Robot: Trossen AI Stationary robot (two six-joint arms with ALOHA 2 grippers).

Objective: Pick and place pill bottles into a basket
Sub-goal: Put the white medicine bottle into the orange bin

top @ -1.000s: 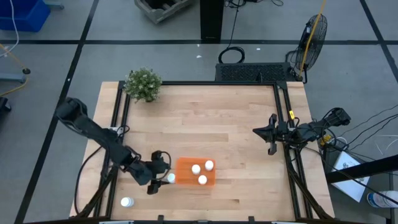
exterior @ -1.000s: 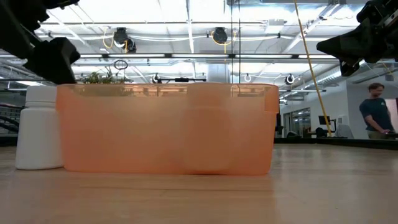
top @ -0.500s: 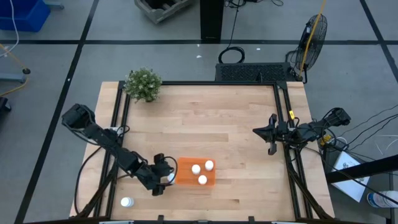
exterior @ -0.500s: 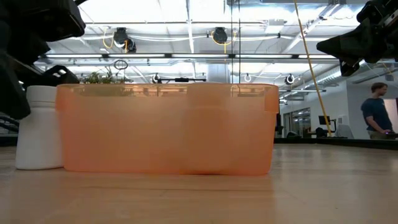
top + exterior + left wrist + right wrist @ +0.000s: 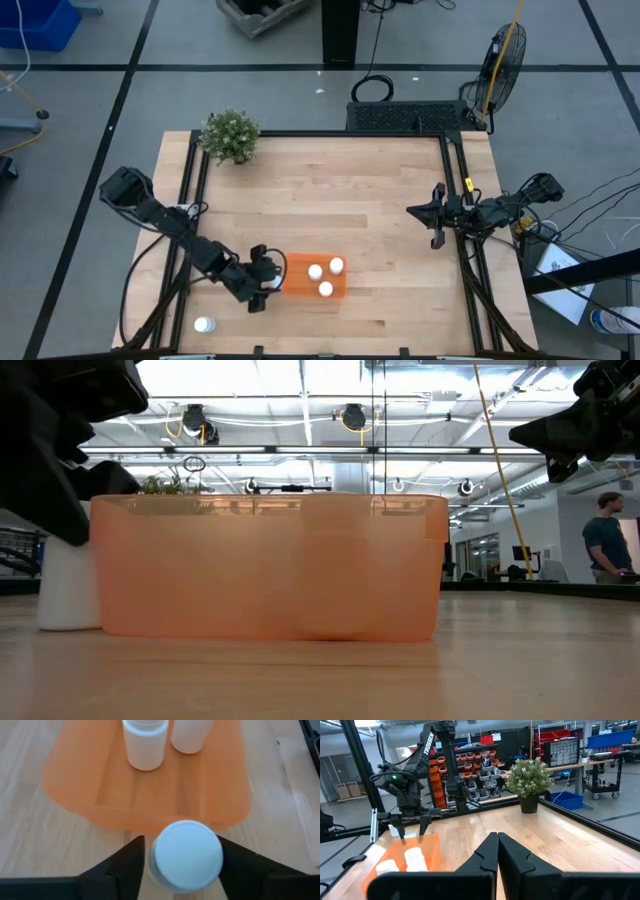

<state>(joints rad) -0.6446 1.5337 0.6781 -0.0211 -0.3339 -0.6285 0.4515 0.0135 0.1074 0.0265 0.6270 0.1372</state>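
Note:
The orange basket [image 5: 315, 277] lies near the table's front edge with three white pill bottles [image 5: 325, 289] standing in it. It also shows in the low view [image 5: 270, 565] and the left wrist view [image 5: 150, 795]. A fourth bottle [image 5: 187, 854] stands on the table against the basket's left side. My left gripper [image 5: 264, 284] is open, low over it, one finger on each side of its cap. A fifth bottle [image 5: 204, 325] stands at the front left corner. My right gripper [image 5: 437, 225] is shut and empty, high at the table's right edge. My left gripper comes at the bottle's cap [image 5: 187, 854] from above and from the table's left, its fingers [image 5: 127, 867] on two opposite sides of the cap. I cannot tell whether they touch it. The bottle stands upright with its base [image 5: 68, 622] on the table.
A green potted plant [image 5: 230, 135] stands at the far left corner. Black rails [image 5: 455, 200] run along the table's left and right sides. A person [image 5: 605, 545] stands in the room beyond the table. Bare wood lies across the table's middle and far half.
My left gripper has come down and gone toward the basket, so that its open fingers now stand on each side of the bottle beside the basket. The bottle has stayed where it was.

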